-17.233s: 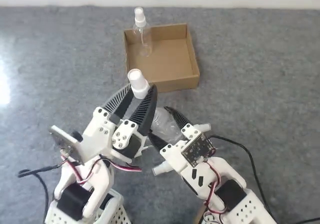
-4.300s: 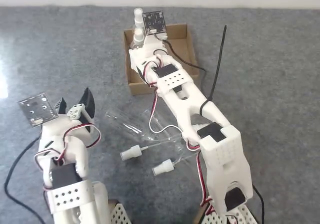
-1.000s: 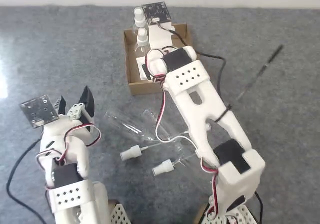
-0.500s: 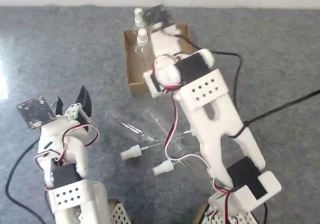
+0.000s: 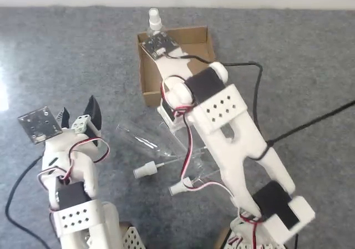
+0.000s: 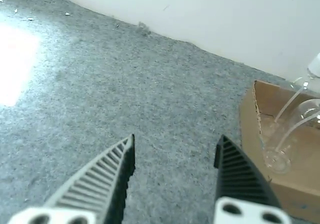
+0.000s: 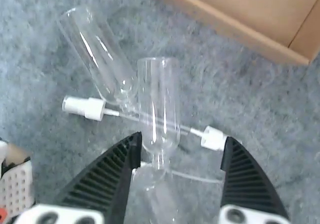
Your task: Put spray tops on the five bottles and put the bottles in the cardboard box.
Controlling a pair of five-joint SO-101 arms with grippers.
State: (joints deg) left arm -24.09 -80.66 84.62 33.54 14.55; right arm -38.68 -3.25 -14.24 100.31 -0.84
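Observation:
Two clear bottles with spray tops stand in the cardboard box (image 5: 145,88); the top of one (image 5: 154,18) shows at its far corner, and the left wrist view shows the bottles (image 6: 276,151) inside the box (image 6: 252,116). Three uncapped bottles lie on the carpet: one (image 7: 97,59), a second (image 7: 157,102) and a third (image 7: 155,184) partly between the fingers. Three loose spray tops (image 7: 82,107) (image 7: 215,136) lie beside them. My right gripper (image 7: 181,136) hangs open above these bottles, holding nothing. My left gripper (image 5: 80,115) stands open over bare carpet at the left.
Grey carpet covers the table, with a white wall along the far edge. The right arm (image 5: 222,121) stretches from the near right toward the box and hides part of the bottle pile. Its black cable (image 5: 310,124) trails off to the right.
The right arm has drawn back out of the box, leaving a capped bottle there, and its gripper now hangs over the loose bottles. The left arm has moved down and away from the box.

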